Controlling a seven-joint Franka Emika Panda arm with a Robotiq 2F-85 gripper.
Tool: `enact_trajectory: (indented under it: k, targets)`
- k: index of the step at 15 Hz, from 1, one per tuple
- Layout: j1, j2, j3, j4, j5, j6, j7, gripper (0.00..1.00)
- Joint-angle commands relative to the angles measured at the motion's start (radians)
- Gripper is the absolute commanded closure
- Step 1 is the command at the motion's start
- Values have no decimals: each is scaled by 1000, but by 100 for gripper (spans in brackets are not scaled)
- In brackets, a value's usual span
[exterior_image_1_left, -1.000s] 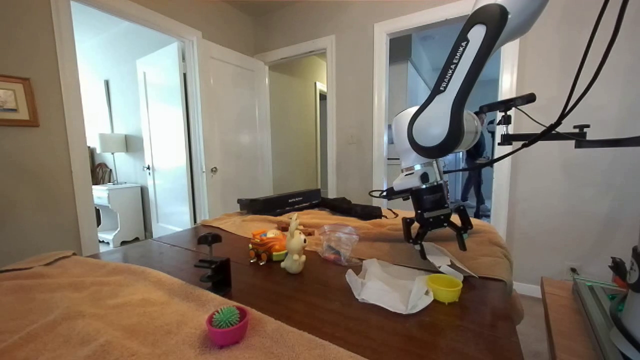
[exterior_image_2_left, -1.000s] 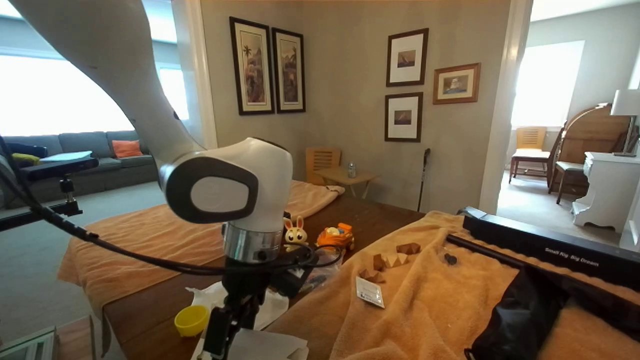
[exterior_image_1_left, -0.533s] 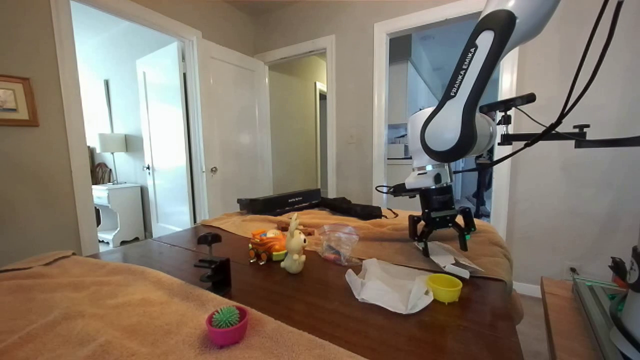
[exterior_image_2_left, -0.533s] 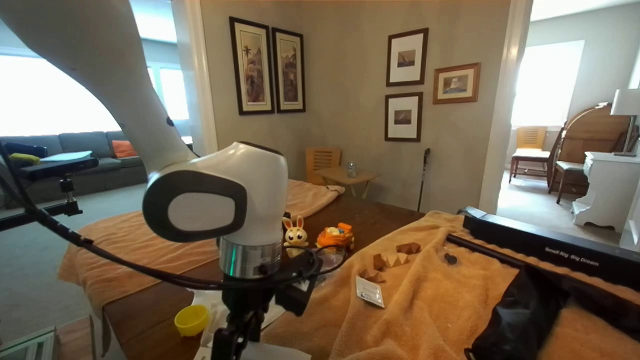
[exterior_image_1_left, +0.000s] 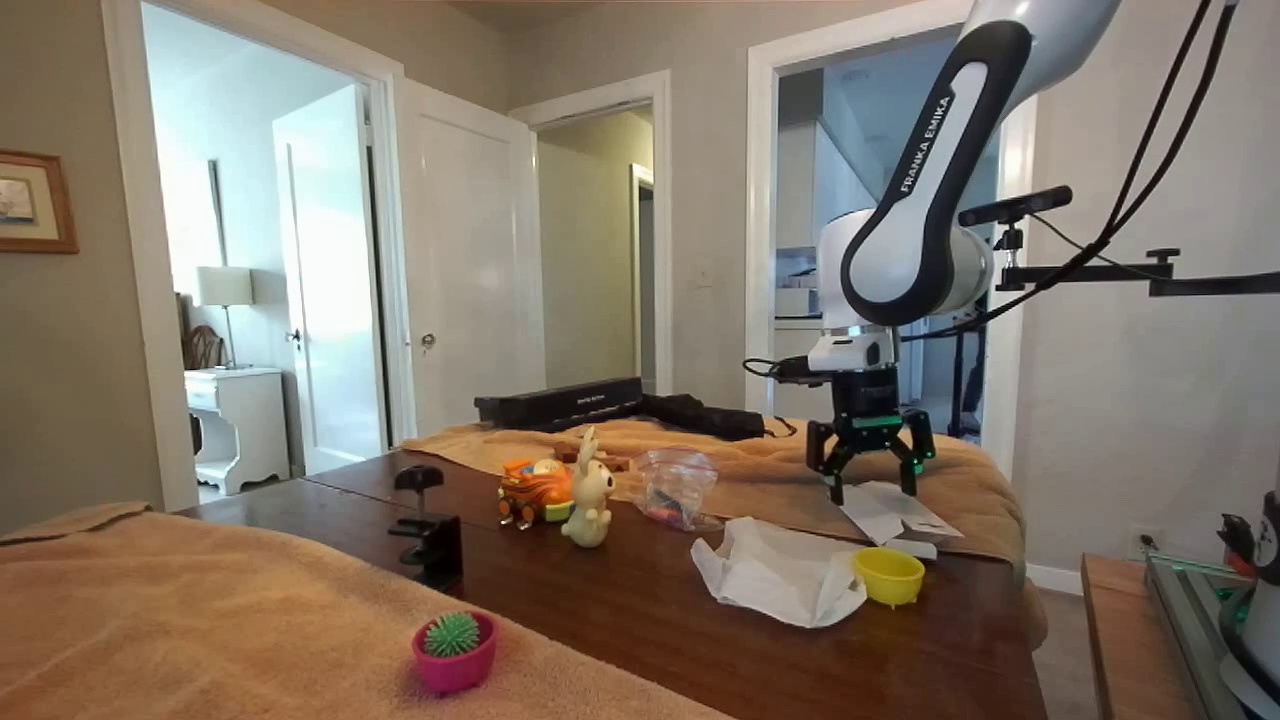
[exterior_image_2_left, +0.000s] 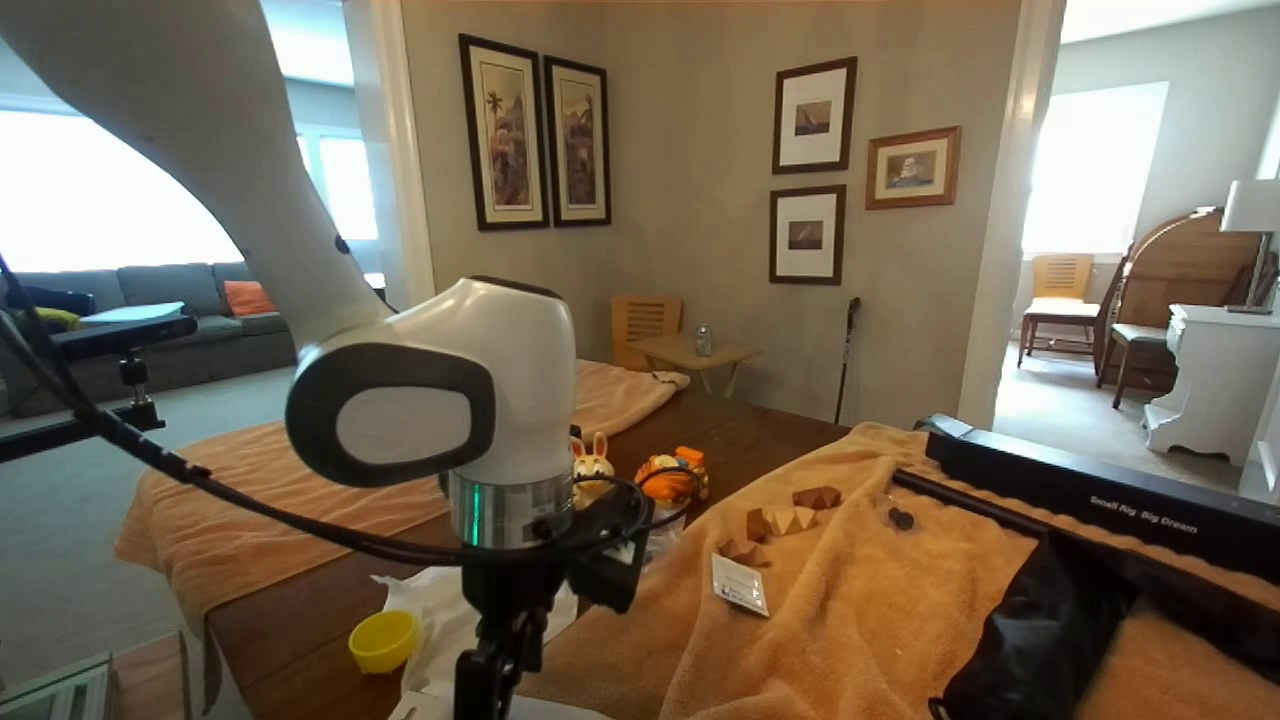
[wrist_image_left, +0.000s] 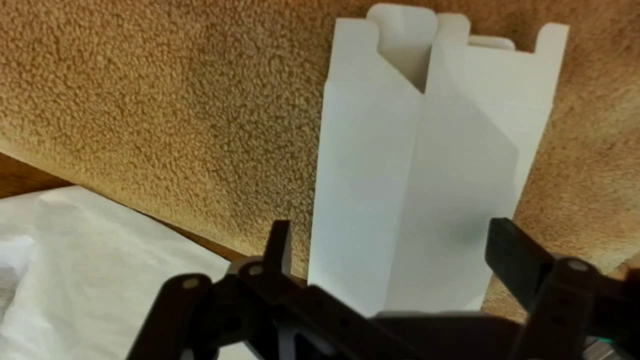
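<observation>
White cardboard box (wrist_image_left: 420, 180) on the tan towel (wrist_image_left: 225, 110) is kinda framed by the gripper (exterior_image_1_left: 872, 490), jaws spread wide and nothing actually gripped.

My gripper (wrist_image_left: 389, 245) is black, glinting green in places; the arm (exterior_image_1_left: 905, 255) I drive is white, edged in black and lettered in white. In the wrist view I read the carton (wrist_image_left: 365, 175) as plain white, one panel greyed by shadow, and the towel (wrist_image_left: 225, 125) as mottled tan; the crumpled sheet (wrist_image_left: 115, 280) is white. In an exterior view I distinguish a dark brown table (exterior_image_1_left: 620, 610), a yellow bowl (exterior_image_1_left: 888, 580), a magenta pot (exterior_image_1_left: 458, 668) with a green ball (exterior_image_1_left: 451, 634), an orange toy car (exterior_image_1_left: 540, 490) and a cream rabbit (exterior_image_1_left: 590, 500). In an exterior view I note a black case (exterior_image_2_left: 1050, 487) lettered in white.
</observation>
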Motion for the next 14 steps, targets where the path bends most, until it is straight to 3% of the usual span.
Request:
enact_trajectory:
  k: [1,6,14]
  targets:
    - [-11,-26,-5,2,1,-19,-53,0]
    - [-37,-47,-27,5,64,-47,-166,0]
    - [-70,-46,-76,6,155,-48,-215,0]
